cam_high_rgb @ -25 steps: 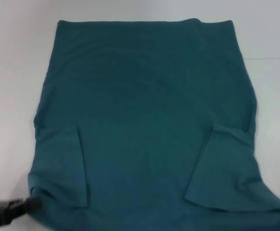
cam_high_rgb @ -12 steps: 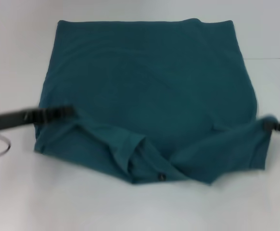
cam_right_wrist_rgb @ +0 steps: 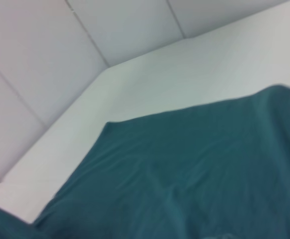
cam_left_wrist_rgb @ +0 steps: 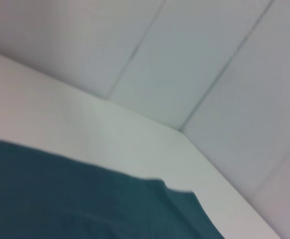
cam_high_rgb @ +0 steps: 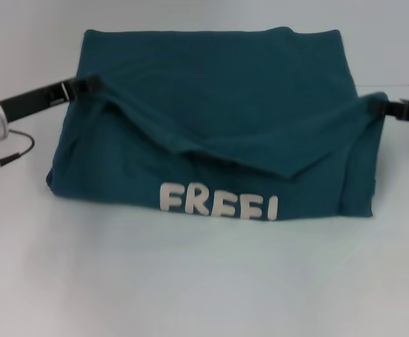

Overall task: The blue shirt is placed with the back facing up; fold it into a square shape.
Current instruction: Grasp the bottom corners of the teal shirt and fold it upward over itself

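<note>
On the white table before you, the blue shirt lies partly doubled over — its near part is lifted and carried toward the far hem, so a folded layer hangs in front with white letters showing along its lower edge, only their upper halves readable as something like "FREE". Your left gripper sits at the shirt's left corner of the raised layer, its black fingers clamped on the cloth there, with the silver arm link and a green light behind it. Your right gripper is at the opposite corner, likewise pinched on the cloth, which peaks up at that point. Between the two held corners the lifted edge sags into a shallow V across the middle of the garment. From the left wrist camera you see only the teal cloth lying against the table with white wall panels behind — from the right wrist camera, a broad spread of the same cloth on the tabletop.
</note>
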You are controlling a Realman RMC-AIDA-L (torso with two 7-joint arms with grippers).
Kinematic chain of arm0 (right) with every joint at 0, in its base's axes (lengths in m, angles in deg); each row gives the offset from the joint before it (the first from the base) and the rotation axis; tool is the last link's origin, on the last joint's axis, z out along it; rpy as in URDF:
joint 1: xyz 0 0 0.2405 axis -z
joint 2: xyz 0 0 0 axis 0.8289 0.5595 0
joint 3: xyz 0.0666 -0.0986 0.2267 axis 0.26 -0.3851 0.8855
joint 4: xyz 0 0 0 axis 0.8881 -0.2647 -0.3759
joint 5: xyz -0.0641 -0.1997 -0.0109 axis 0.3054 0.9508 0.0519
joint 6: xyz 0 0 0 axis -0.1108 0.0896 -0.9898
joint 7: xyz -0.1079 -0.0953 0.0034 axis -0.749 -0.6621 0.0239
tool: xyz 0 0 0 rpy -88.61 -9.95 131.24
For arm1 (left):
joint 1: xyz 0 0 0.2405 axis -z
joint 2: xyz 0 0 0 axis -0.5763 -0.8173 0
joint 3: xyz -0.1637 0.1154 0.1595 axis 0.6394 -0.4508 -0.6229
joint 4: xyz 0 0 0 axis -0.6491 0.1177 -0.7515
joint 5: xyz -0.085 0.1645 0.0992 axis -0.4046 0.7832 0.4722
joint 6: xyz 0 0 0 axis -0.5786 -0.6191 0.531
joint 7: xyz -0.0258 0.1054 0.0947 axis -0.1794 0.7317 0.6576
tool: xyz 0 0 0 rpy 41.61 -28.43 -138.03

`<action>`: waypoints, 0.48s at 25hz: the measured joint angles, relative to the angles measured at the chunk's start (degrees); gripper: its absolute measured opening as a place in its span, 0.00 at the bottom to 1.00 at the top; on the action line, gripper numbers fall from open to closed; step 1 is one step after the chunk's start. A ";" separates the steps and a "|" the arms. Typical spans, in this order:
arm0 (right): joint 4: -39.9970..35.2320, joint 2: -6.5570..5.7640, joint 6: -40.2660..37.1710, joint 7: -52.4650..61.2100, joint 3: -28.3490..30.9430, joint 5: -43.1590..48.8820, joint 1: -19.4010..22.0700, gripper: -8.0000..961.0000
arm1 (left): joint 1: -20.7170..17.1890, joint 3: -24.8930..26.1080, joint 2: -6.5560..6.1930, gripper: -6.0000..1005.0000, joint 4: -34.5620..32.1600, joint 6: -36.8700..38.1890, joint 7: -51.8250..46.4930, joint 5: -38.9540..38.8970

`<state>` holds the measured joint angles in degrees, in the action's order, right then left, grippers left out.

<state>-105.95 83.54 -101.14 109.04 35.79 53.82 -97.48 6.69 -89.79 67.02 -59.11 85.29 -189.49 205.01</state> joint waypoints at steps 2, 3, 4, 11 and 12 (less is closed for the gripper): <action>1.14 0.03 4.22 -0.26 -1.11 -0.20 -1.58 0.11 | 0.81 -0.09 0.16 0.17 0.91 -2.72 1.09 -1.40; 1.59 0.12 6.39 -0.38 -1.75 -0.30 -2.36 0.11 | 1.20 -0.14 0.23 0.17 1.45 -4.29 1.80 -2.27; 2.01 0.24 8.46 -0.54 -2.34 -0.39 -3.11 0.11 | 1.57 -0.19 0.28 0.17 2.07 -5.79 2.49 -3.26; 4.46 2.01 21.64 -3.41 -4.91 -1.58 -7.37 0.13 | 3.55 -0.25 0.70 0.17 6.96 -15.33 10.04 -10.20; 5.59 2.17 23.82 -4.93 -5.01 -2.39 -7.96 0.14 | 3.79 -0.25 0.89 0.17 7.54 -16.62 11.34 -11.11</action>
<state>-100.35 85.71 -77.32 104.11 30.78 51.43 -105.43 10.48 -90.04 67.91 -51.58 68.67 -178.15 193.90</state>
